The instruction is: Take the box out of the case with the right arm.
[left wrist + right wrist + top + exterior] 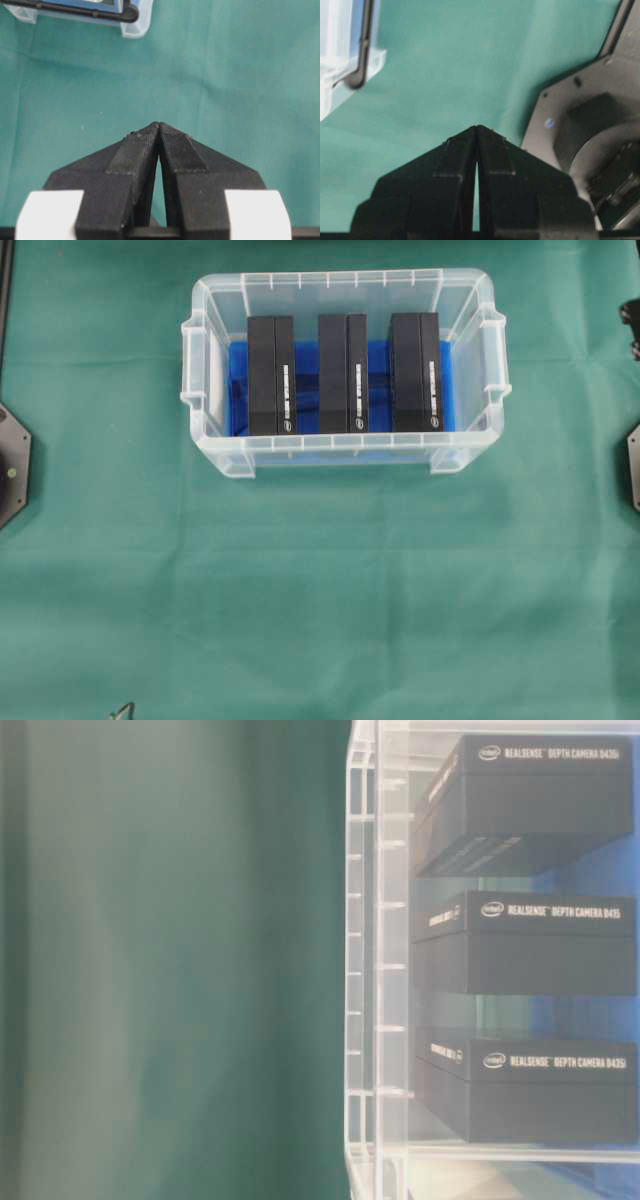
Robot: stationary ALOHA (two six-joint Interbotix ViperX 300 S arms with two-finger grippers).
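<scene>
Overhead exterior: three boxes (271, 375) stood in case (344, 370); right gripper (477, 127) pressed together, off case corner. Approach pending; must spread first.

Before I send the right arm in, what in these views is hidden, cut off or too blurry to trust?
- Right gripper: jaws shut in its wrist view; in the overhead only a sliver of the arm shows at the right edge.
- Left gripper: shut; absent from the overhead.
- Case: table-level view crops its right side; each wrist view catches only a corner.
- Boxes: small print unreadable overhead.
- Green cloth: blurred at table level.
</scene>
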